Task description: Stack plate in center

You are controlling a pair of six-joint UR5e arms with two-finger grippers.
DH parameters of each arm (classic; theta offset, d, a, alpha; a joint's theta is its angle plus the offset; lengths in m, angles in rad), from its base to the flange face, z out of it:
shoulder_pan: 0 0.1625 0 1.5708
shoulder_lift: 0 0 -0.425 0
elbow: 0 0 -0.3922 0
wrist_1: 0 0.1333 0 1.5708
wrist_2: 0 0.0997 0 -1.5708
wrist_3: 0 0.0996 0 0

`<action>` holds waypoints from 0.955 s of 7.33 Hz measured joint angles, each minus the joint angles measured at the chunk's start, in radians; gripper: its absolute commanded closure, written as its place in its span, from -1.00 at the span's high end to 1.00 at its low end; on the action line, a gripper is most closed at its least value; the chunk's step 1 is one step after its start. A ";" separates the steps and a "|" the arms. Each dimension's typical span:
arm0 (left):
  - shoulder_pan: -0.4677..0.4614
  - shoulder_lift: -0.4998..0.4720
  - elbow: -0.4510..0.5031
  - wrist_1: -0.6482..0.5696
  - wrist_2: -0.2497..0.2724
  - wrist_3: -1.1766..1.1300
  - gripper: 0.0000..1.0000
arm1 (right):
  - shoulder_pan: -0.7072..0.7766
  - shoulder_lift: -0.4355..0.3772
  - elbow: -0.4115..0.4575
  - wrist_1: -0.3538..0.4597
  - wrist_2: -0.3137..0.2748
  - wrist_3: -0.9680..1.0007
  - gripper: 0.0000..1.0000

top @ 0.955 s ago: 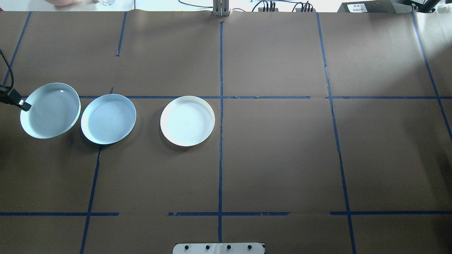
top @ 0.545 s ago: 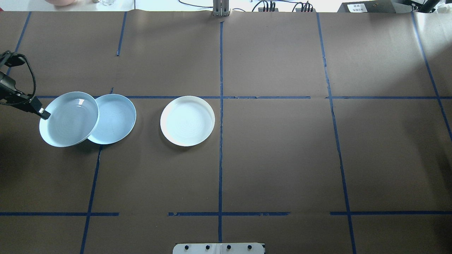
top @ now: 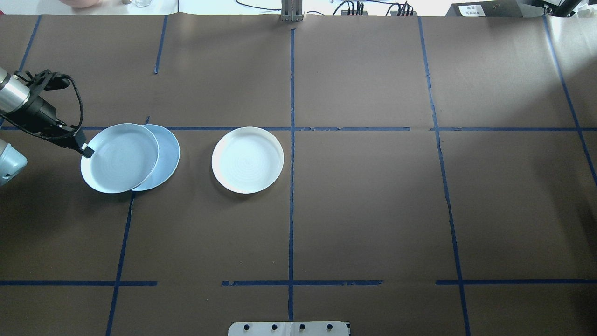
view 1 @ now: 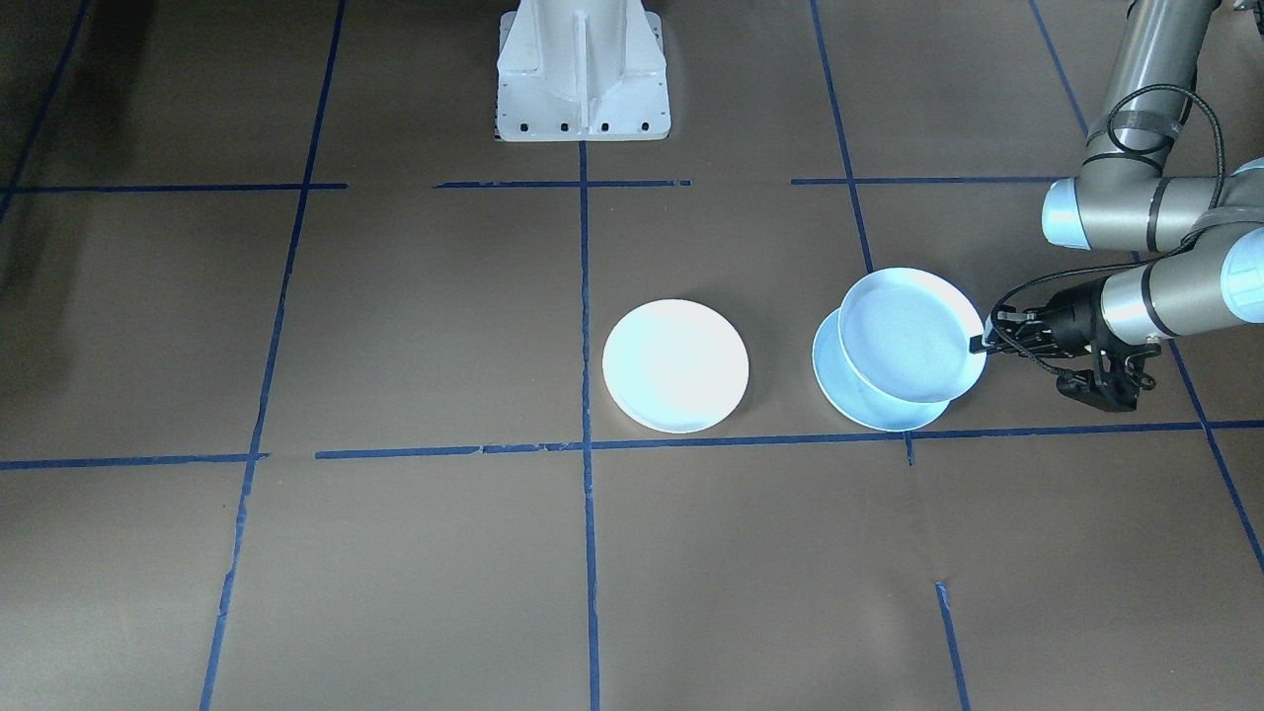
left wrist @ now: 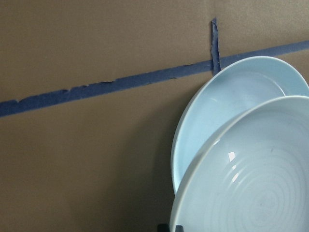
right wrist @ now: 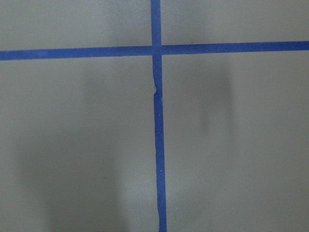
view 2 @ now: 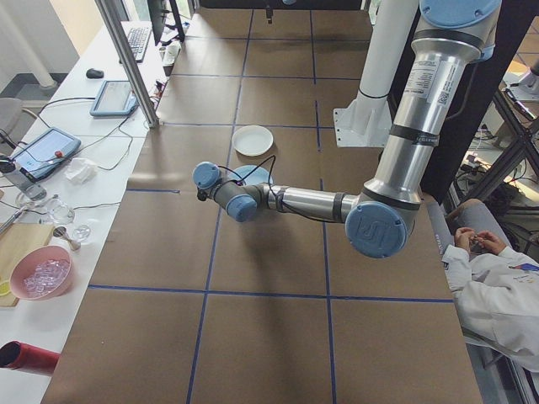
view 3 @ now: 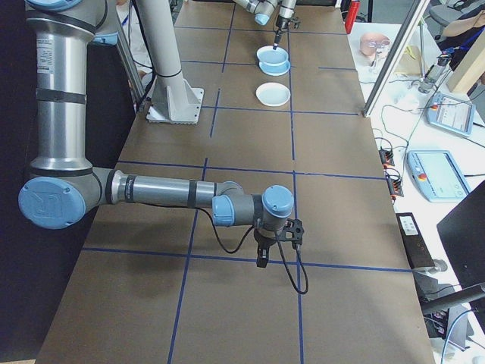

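My left gripper (top: 85, 149) is shut on the left rim of a light blue plate (top: 119, 158), which hangs tilted a little above the table. Under it, a second light blue plate (top: 168, 156) lies flat and is mostly covered. In the left wrist view the held plate (left wrist: 256, 183) overlaps the lower plate (left wrist: 227, 106). A white plate (top: 247, 159) rests alone just left of the table's centre line. In the front-facing view the left gripper (view 1: 980, 344) grips the held plate (view 1: 908, 334) from the right. My right gripper (view 3: 261, 258) shows only in the exterior left and right views, so I cannot tell its state.
Blue tape lines divide the brown table into squares. The robot's white base (view 1: 583, 69) stands at the near middle edge. A side bench holds tablets and a pink bowl (view 2: 42, 273). A person in a white coat (view 2: 497, 286) sits behind the robot.
My left gripper has carried the held blue plate to the right, from beside the second blue plate to mostly over it. The white plate has not moved.
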 measured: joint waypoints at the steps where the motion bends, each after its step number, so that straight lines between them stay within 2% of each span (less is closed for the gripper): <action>1: 0.008 -0.013 0.008 -0.001 0.015 -0.005 -1.00 | 0.000 0.000 0.000 0.000 0.000 0.000 1.00; 3: 0.016 -0.032 0.023 -0.001 0.028 -0.009 -1.00 | 0.000 0.000 0.000 0.000 0.000 0.000 1.00; 4: 0.018 -0.043 0.036 -0.001 0.030 -0.009 -0.70 | 0.000 0.000 0.000 0.000 0.000 0.000 1.00; 5: 0.019 -0.054 0.050 -0.002 0.031 -0.009 0.23 | 0.000 0.001 0.000 0.000 0.000 0.000 1.00; 7: 0.022 -0.067 0.063 -0.003 0.034 -0.009 1.00 | -0.001 0.000 0.000 0.000 0.000 0.000 1.00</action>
